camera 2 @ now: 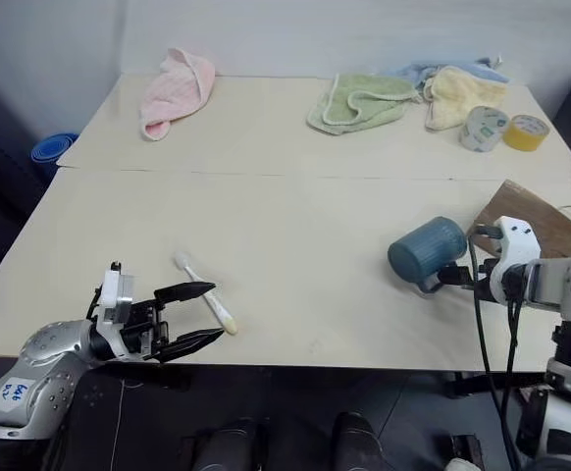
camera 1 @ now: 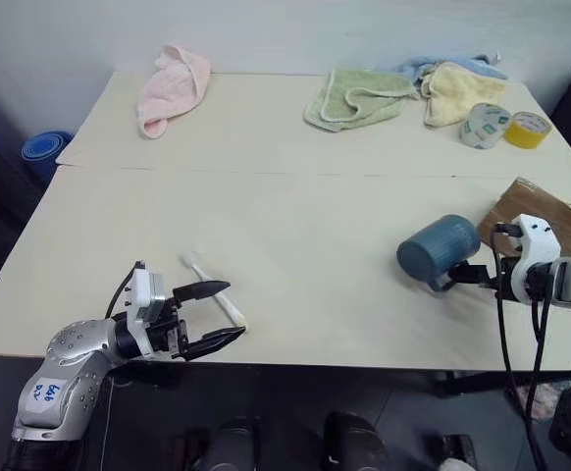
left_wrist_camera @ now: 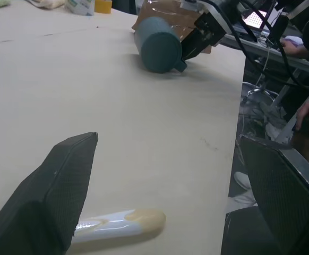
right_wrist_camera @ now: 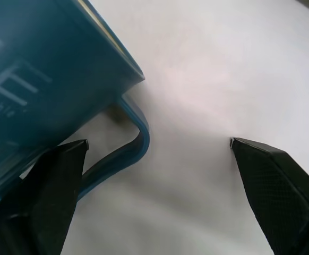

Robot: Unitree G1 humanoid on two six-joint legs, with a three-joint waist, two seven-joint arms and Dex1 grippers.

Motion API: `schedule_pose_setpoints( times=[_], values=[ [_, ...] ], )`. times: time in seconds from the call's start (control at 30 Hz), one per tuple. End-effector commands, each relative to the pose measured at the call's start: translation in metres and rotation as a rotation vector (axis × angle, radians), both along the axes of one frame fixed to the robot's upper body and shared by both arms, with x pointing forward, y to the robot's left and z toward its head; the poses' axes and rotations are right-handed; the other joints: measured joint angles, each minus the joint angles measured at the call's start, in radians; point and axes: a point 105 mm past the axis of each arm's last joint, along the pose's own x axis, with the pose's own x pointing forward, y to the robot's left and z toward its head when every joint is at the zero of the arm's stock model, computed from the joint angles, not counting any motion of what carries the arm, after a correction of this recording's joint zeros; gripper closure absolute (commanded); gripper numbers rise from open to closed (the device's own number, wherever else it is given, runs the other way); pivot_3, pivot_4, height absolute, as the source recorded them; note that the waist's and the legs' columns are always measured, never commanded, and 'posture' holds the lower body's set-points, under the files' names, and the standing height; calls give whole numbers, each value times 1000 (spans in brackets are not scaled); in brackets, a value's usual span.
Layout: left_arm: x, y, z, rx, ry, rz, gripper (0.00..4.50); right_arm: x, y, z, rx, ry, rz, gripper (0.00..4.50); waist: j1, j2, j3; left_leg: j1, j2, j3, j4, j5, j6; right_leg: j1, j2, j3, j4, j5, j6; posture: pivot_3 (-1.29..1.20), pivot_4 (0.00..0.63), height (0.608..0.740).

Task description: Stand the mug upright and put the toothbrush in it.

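A: Left hand [camera 1: 215, 314] sits at the near edge of the desk [camera 1: 295, 206], fingers spread wide, gripping nothing. Toothbrush [camera 1: 217, 290] lies flat just past its fingertips, white head away from the robot, yellowish handle end toward the edge.

B: And the right side?

A: Mug [camera 1: 439, 251] is on its side on the right part of the desk, closed bottom facing the camera, loop handle [right_wrist_camera: 123, 154] low against the desk. Right hand [camera 1: 465, 277] is at the mug's handle side, fingers parted, not closed on anything. In the right wrist view the handle lies just beside one finger [right_wrist_camera: 43, 180]; the other finger stands well off over bare desk.

B: Step in hand?

A: Judged as the approach to grasp the mug; it has not been stood up, and the toothbrush is untouched. Next move likely calls for closing on the handle or wall, then tipping the mug onto its bottom without letting it roll.

B: Any writing?

A: Pale lettering on the mug's side: a large "E" with a partial letter before it, and smaller text below ending in "able". Handwritten sticker [camera 1: 44, 392] on the left arm, not legible.
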Motion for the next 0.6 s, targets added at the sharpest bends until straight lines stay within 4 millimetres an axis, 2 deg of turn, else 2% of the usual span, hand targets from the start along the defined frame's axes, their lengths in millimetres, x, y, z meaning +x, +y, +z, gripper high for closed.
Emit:
schedule_pose_setpoints(
  times=[0.03, 0.17, 0.4, 0.47, 0.6],
  values=[
    [1, 3, 12, 4, -53, 8, 0, 7, 31, -10, 85, 28, 108, 1167, -1, 0, 0, 0, 0, 0, 0, 0, 0, 0, 0, 0, 0, 0, 0, 0, 150, 740],
    [2, 4, 14, 8, -64, 19, 0, 12, 47, -11, 128, 39, 148, 2363, -27, -1, 0, 1, 1, 0, -1, 0, 0, 0, 1, 0, 1, 0, 0, 0, 150, 740],
    [0, 8, 14, 13, -65, 38, 0, 18, 65, -12, 187, 53, 189, 4483, -33, -1, -1, 2, 2, 0, -2, 0, 0, 0, 1, 0, 2, 0, 0, 0, 150, 740],
    [-1, 8, 13, 13, -64, 45, 0, 20, 71, -9, 196, 35, 205, 4483, -33, -1, -1, 2, 2, 0, -2, 0, 0, 0, 1, 0, 2, 0, 0, 0, 150, 740],
    [-1, 12, 14, 10, -68, 68, 0, 32, 102, 22, 264, -184, 364, 4483, -38, 0, 0, 2, 2, 0, -3, 0, 0, 0, 1, 0, 1, 0, 0, 0, 150, 740]
  ],
)
